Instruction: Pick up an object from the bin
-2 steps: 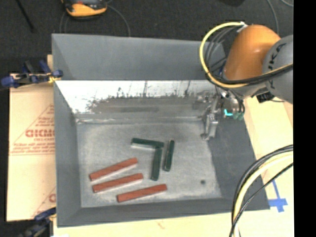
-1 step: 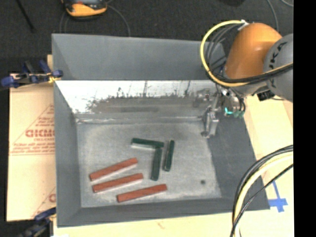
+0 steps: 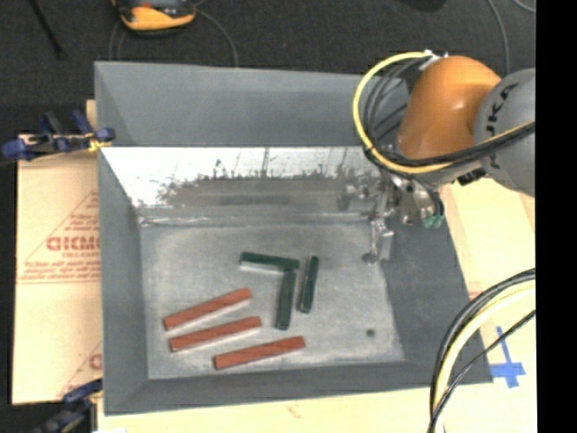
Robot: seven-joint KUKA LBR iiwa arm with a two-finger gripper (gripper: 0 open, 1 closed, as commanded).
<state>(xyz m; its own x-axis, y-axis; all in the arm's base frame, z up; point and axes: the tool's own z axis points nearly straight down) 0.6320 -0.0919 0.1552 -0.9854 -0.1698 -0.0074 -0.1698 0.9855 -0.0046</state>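
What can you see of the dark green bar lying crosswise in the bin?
The dark green bar is a short, straight, flat-sided stick, matte, perhaps plastic. It lies flat on the bin floor near the middle, running almost left to right. Its right end meets the top of a second green bar, forming an L. The gripper is apart, to its right.

We count six bars in the bin (image 3: 122, 242): three reddish-brown bars (image 3: 215, 334) and three dark green bars (image 3: 287, 299). We also count one small dark speck (image 3: 370, 334).
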